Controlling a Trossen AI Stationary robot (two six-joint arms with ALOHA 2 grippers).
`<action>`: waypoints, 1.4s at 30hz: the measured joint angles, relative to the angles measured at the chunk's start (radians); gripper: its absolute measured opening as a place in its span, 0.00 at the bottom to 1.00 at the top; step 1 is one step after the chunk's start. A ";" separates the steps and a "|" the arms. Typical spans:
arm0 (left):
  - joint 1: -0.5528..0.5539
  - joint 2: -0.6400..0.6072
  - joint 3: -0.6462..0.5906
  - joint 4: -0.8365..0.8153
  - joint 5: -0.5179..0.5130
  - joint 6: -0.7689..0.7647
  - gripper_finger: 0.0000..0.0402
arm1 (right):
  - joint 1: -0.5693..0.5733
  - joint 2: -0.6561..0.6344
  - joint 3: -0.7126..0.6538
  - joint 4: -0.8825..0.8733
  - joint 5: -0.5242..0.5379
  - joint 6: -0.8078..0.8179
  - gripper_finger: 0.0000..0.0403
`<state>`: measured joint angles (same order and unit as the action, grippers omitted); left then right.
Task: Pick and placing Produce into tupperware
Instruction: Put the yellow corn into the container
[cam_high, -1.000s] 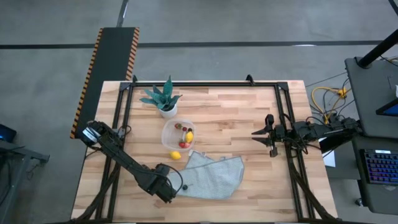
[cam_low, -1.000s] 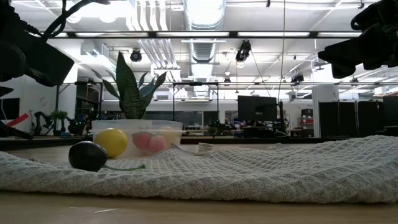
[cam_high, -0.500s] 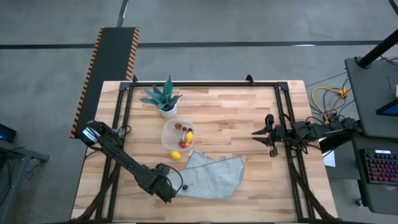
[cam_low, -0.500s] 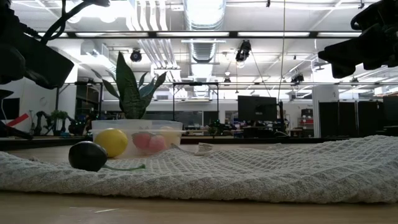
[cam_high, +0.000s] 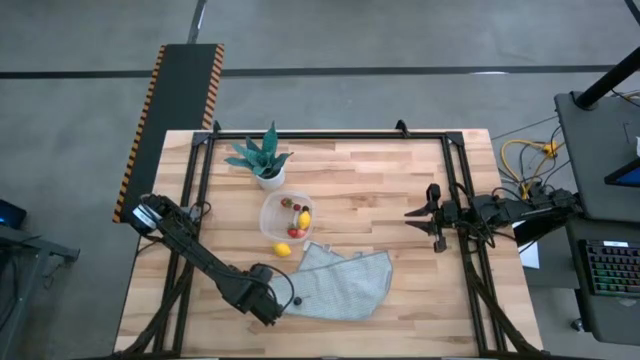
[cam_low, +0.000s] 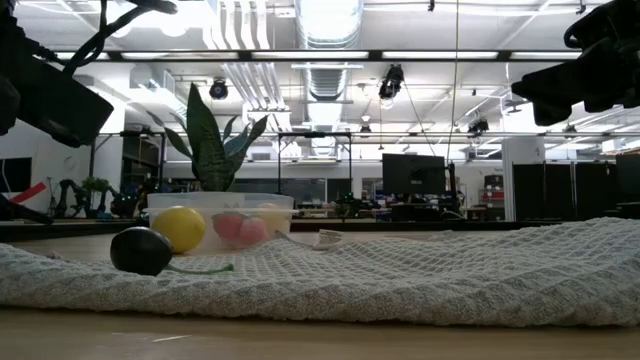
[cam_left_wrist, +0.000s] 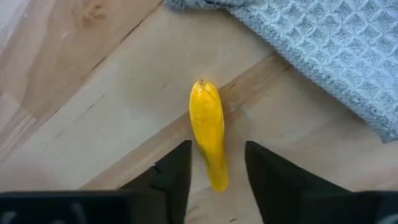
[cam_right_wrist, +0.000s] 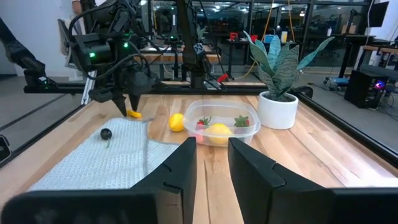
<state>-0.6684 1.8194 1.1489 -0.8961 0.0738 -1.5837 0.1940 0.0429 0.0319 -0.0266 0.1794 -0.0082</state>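
Note:
My left gripper (cam_left_wrist: 215, 177) is open near the table's near-left part (cam_high: 268, 303), pointing down over a long yellow produce piece (cam_left_wrist: 208, 132) that lies on the wood beside the grey cloth (cam_high: 345, 285). Its fingers stand on either side of the piece's end without touching. A dark berry (cam_low: 140, 250) lies on the cloth. A yellow lemon (cam_high: 283, 250) rests on the table next to the clear round tupperware (cam_high: 272, 222), which holds red berries and a yellow piece (cam_right_wrist: 217, 130). My right gripper (cam_right_wrist: 213, 171) is open and waits at the table's right side (cam_high: 438, 216).
A green spiky plant in a white pot (cam_high: 265, 163) stands just beyond the tupperware. The grey waffle cloth (cam_right_wrist: 99, 158) covers the near middle of the table. Dark frame rails (cam_high: 200, 190) run along both sides. Bare wood (cam_high: 380, 190) lies between the tupperware and the right arm.
In the low view my left arm has shifted slightly. The produce, the cloth and the tupperware stay where they were.

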 joint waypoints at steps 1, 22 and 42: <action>0.000 0.000 -0.004 0.004 0.000 0.001 0.30 | 0.000 0.000 0.000 0.000 -0.002 0.000 0.20; -0.003 -0.081 -0.056 0.065 0.071 0.134 0.00 | 0.000 0.000 0.000 0.000 -0.003 0.000 0.20; 0.031 -0.221 -0.052 0.012 -0.132 0.208 0.00 | 0.000 0.000 0.000 0.001 -0.004 0.008 0.21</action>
<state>-0.6369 1.5980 1.0966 -0.8844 -0.0585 -1.3756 0.1943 0.0428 0.0319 -0.0257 0.1758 -0.0006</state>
